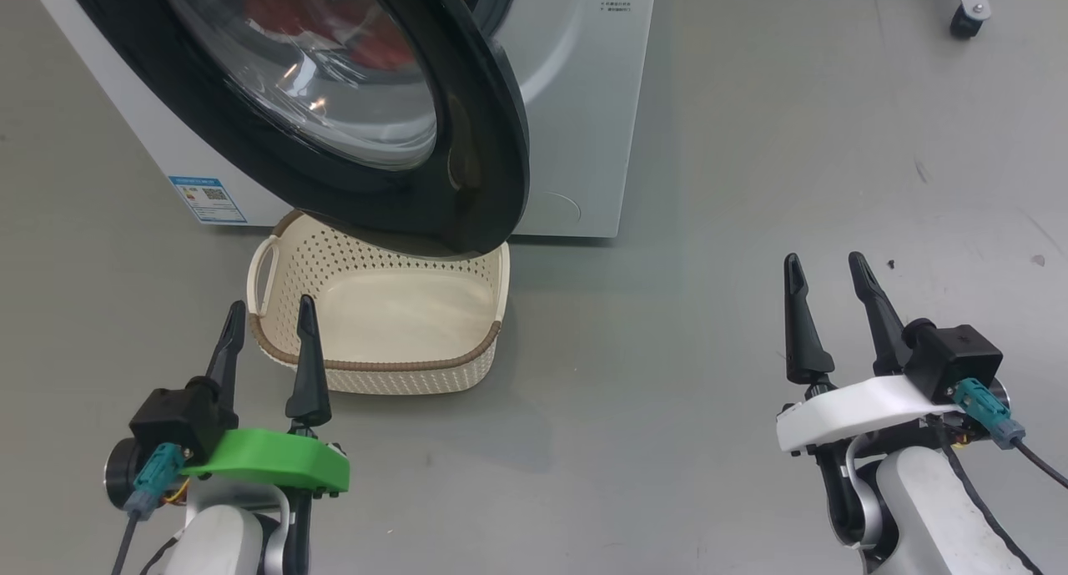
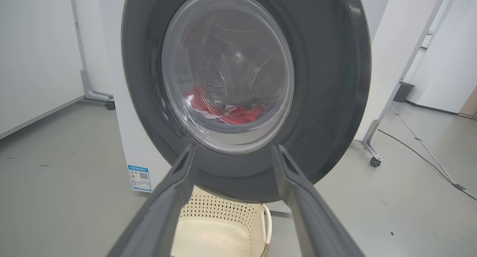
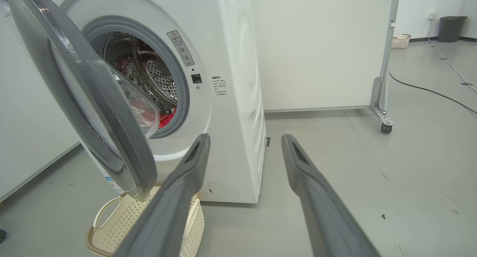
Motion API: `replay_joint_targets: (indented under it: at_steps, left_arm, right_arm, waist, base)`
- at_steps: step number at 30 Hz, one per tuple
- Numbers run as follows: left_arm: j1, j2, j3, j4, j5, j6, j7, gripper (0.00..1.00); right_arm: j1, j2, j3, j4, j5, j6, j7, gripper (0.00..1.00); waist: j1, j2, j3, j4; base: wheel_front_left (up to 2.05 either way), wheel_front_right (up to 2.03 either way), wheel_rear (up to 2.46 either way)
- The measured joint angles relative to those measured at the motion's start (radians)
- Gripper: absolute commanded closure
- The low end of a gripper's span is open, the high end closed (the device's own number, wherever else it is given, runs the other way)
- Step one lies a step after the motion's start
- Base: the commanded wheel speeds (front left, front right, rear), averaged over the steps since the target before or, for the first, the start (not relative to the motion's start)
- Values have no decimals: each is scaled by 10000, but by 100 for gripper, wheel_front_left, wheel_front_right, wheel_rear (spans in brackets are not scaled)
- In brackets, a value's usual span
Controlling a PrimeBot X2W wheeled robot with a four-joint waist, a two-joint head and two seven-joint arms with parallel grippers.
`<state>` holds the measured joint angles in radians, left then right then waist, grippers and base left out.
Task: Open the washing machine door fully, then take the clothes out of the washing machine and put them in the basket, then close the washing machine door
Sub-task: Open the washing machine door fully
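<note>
Grey floor (image 1: 667, 350); washing machine door (image 1: 467, 141) part-open, dead ahead of left gripper (image 1: 272, 304), nearer arm; right gripper (image 1: 824, 259) well aside; both fingers apart, empty.

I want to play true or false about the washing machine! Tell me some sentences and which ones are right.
1. The basket has nothing in it. True.
2. The washing machine door is shut tight. False: it is swung partly open, over the basket.
3. The clothes are lying on the floor. False: they are inside the washing machine.
4. The left hand and the right hand are both open and hold nothing. True.
</note>
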<state>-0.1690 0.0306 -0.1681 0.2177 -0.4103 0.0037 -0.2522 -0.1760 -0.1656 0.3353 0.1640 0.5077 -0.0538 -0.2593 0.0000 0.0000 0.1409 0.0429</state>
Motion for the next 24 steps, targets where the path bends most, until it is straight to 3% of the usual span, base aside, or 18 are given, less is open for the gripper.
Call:
replay_joint_targets:
  at_steps: [9, 24]
  left_arm:
    - [0, 2, -148, -73, 0, 0, 2, 0]
    - [-343, 4, -510, -318, -4, -6, 0, 0]
  right_arm:
    - [-20, -58, -98, -125, -128, 90, 0, 0]
    - [-2346, -290, 142, -221, 345, 1097, 1124, 0]
  waist:
    - [0, 0, 276, 106]
    - [0, 0, 1326, 409]
  base:
    - [0, 0, 0]
    - [0, 0, 0]
